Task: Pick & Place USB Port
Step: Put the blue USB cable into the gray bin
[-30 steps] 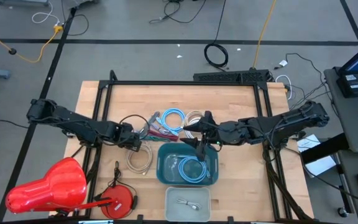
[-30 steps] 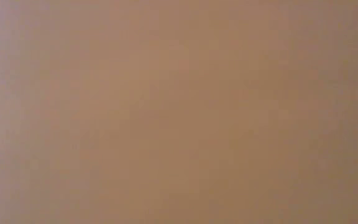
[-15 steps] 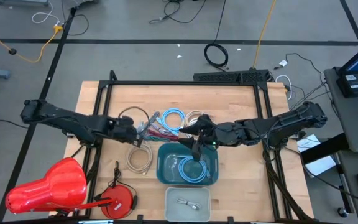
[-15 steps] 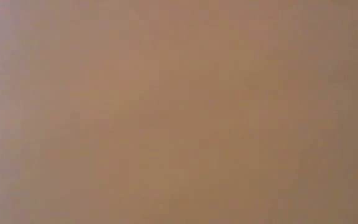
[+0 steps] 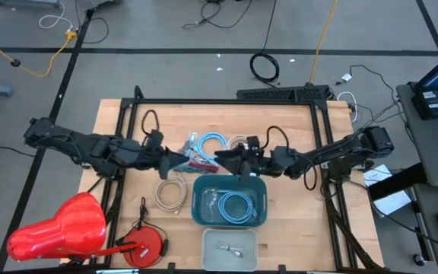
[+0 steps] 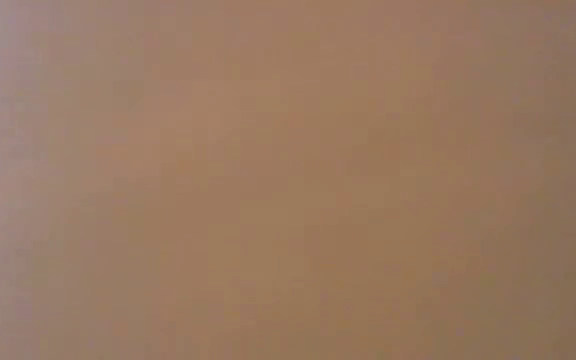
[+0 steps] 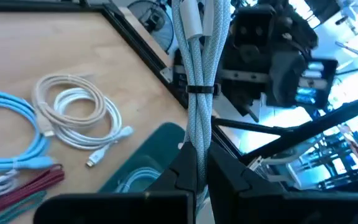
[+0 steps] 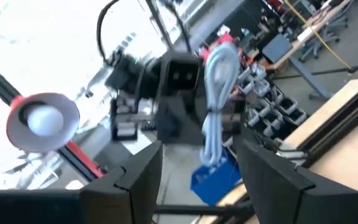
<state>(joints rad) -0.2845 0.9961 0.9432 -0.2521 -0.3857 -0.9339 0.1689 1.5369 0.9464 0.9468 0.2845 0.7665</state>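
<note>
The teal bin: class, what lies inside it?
A coiled blue cable lies inside the teal bin. The right gripper overhangs its far rim, hiding little.

A grey braided USB cable bundle [image 7: 197, 81], cinched by a dark tie at mid-length, is held upright and clear of the table, pinched at its lower end between dark fingers.

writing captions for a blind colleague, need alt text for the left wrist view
The left tool is shut on a bundled grey braided cable, held upright and bound by a dark tie, with the other arm's dark wrist close behind it. On the wooden table lie a white coiled cable, a light blue cable and a red cable, beside a teal bin.
</note>
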